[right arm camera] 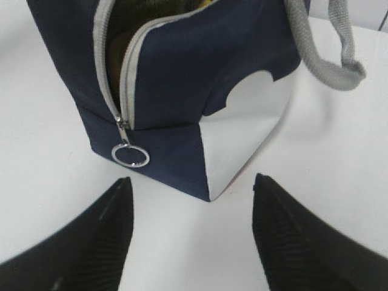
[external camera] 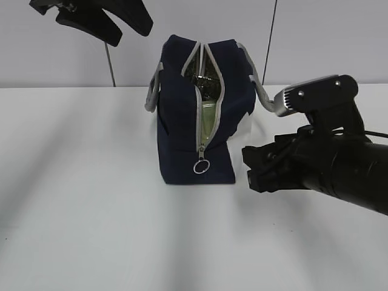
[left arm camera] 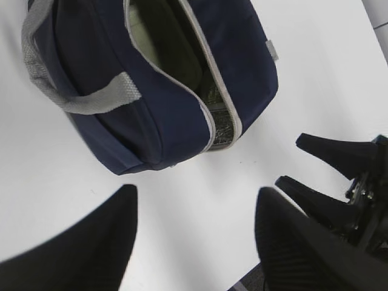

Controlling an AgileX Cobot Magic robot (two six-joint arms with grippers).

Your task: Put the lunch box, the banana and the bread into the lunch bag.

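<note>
White tabletop (external camera: 91, 200) bears your boxy navy fabric lunch bag (external camera: 182, 121) unzipped at twelve o'clock, pale green lid inside. Both grippers, left (left arm camera: 194, 236) and right (right arm camera: 191, 236), gape empty; check inside before retreating.

The lunch bag (external camera: 197, 130) stands mid-table (external camera: 91, 212), its zipper gap narrow. Bare table lies left and near; the right gripper (external camera: 257, 167) crowds its right side.

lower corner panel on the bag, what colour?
White, on the boxy navy fabric lunch bag; right wrist view shows it best.
</note>
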